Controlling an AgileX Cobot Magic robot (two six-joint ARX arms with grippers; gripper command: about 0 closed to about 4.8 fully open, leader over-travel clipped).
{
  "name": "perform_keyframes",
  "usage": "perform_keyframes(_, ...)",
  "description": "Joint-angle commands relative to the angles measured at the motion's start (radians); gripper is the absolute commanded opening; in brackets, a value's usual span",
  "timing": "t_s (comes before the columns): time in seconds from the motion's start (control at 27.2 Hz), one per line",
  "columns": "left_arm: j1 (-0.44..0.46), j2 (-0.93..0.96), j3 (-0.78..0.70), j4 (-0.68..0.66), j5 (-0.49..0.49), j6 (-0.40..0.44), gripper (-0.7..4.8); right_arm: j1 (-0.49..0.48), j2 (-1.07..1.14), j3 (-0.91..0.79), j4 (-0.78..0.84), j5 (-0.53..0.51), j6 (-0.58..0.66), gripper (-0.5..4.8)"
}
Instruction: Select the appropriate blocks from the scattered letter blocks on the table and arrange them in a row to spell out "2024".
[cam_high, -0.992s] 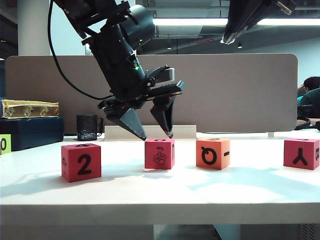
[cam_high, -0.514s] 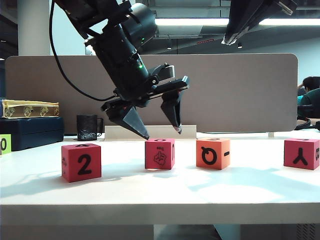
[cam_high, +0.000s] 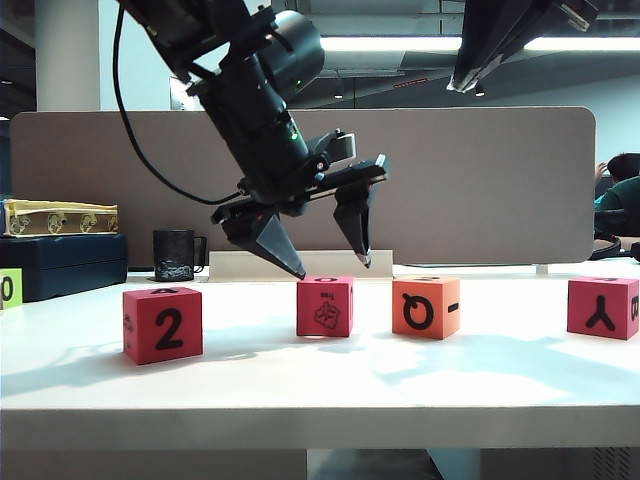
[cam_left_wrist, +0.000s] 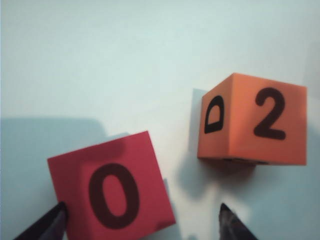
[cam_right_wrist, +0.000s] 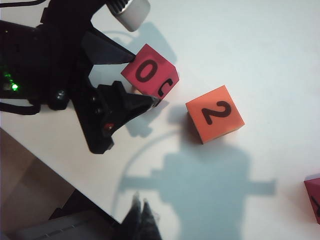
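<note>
Four blocks stand in a row on the table (cam_high: 320, 385), grey divider panel (cam_high: 480, 185) behind. Left gripper (cam_high: 330, 262) hovers open, empty, just above the tree-faced pink block (cam_high: 325, 306), top reading 0; orange block (cam_high: 425, 306) beside it. Right gripper (cam_right_wrist: 141, 216) shut, raised high at right. Black mug (cam_high: 173, 255) far left.

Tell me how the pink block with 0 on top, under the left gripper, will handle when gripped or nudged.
The pink block looks like matte foam, so probably light and slightly squashy, not slippery. Its flat faces sit flush on the table, so it should slide, not roll. The open left gripper hangs above it; an off-centre pinch may twist it.
</note>
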Motion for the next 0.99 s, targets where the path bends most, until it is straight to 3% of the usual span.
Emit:
perform_keyframes(0.04,-0.003,-0.005,0.03,-0.041,0.004,0.005,3.82,0.001,-0.005,0.005,0.009,-0.002,-0.004,-0.03)
perform_keyframes(0.15,-0.007,-0.01,0.039,-0.063,-0.008,0.005,3.82,0.001,-0.005,0.005,0.009,-0.003,-0.003,-0.03)
perform_keyframes(0.29,-0.006,-0.01,0.039,-0.112,-0.128,0.045,3.83,0.001,-0.005,0.005,0.004,-0.003,-0.003,-0.03)
perform_keyframes(0.33,-0.006,-0.01,0.039,-0.116,-0.153,0.05,4.16,0.001,-0.005,0.005,0.004,-0.003,-0.004,-0.03)
perform_keyframes(0.44,-0.006,-0.009,0.039,-0.106,-0.128,0.046,4.79,0.001,-0.005,0.005,0.005,-0.003,-0.004,-0.03)
perform_keyframes(0.59,-0.008,0.003,0.039,-0.068,-0.063,0.018,4.79,0.001,-0.005,0.005,0.009,-0.003,-0.004,-0.03)
perform_keyframes(0.99,-0.007,0.046,0.039,-0.03,-0.064,-0.003,4.79,0.001,-0.005,0.005,0.01,-0.003,-0.005,-0.03)
